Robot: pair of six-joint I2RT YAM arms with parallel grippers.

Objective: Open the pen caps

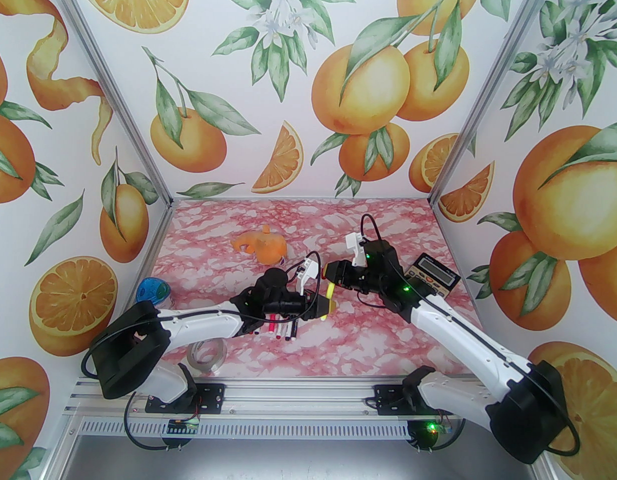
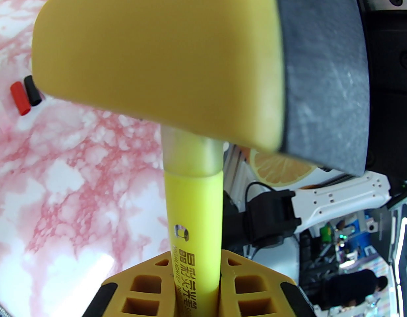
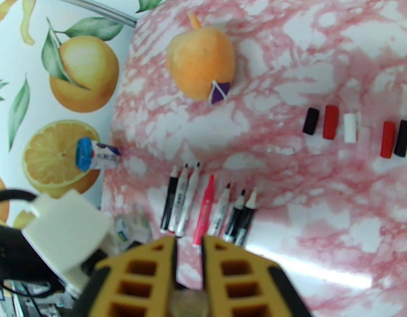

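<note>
A yellow pen (image 2: 193,216) is held off the table between the two arms. My left gripper (image 2: 197,263) is shut on its barrel. The pen's translucent cap (image 2: 192,154) still meets the barrel and runs in behind a finger (image 2: 157,54) of my right gripper (image 1: 332,280), which is shut on that cap. In the right wrist view the cap's round end (image 3: 188,304) sits deep between the fingers. Several uncapped pens (image 3: 206,206) lie in a row on the table. Loose pen caps (image 3: 330,122) in black, red and white lie in a line to their right.
An orange plush fruit (image 1: 261,248) lies at the back centre. A calculator (image 1: 431,273) sits right of the right arm. A blue-lidded cup (image 1: 153,293) lies by the left wall. A clear tape roll (image 1: 206,355) rests near the left arm's base.
</note>
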